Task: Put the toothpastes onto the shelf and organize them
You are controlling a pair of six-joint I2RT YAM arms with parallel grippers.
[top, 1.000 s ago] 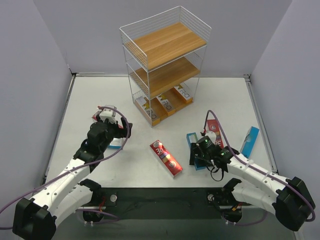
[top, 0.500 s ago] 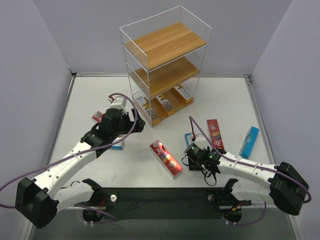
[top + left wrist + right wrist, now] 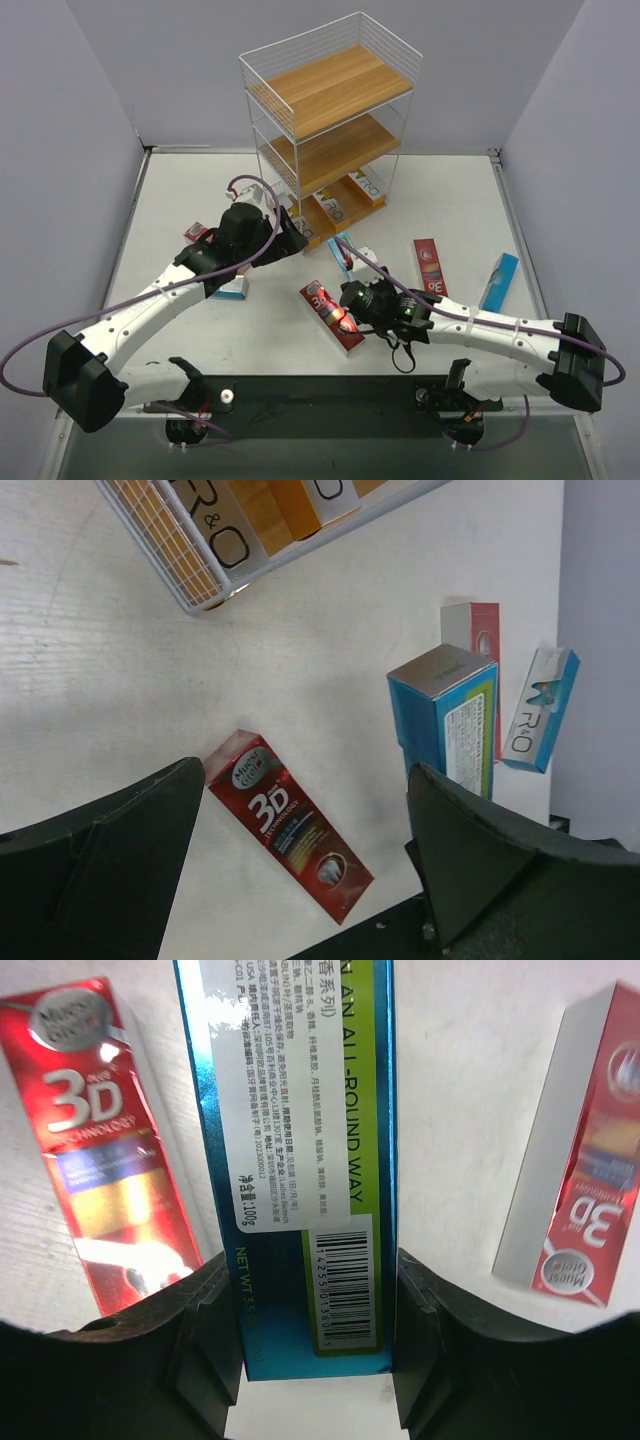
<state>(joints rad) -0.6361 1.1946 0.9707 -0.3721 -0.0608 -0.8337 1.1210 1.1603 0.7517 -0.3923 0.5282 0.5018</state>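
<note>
My right gripper (image 3: pixel 352 288) (image 3: pixel 315 1320) is shut on the lower end of a teal-blue toothpaste carton (image 3: pixel 343 250) (image 3: pixel 300 1160), which stands raised over the middle of the table. A red "3D" carton (image 3: pixel 333 317) (image 3: pixel 290 840) (image 3: pixel 100 1140) lies flat just left of it. My left gripper (image 3: pixel 290 232) (image 3: pixel 300 870) hangs open and empty by the shelf's (image 3: pixel 330 100) front left foot. Three orange-and-white cartons (image 3: pixel 330 207) lie on the bottom board. Another red carton (image 3: pixel 428 266) (image 3: pixel 580 1200) and a blue one (image 3: pixel 498 281) lie at the right.
A red carton (image 3: pixel 195 233) and a blue-and-white carton (image 3: pixel 232 289) lie at the left, partly under the left arm. The shelf's top and middle boards are bare. Grey walls close in the table on three sides.
My right gripper has closed on the teal-blue carton and carried it left toward the table's middle. The left arm has swung right, up to the shelf's foot, still open.
</note>
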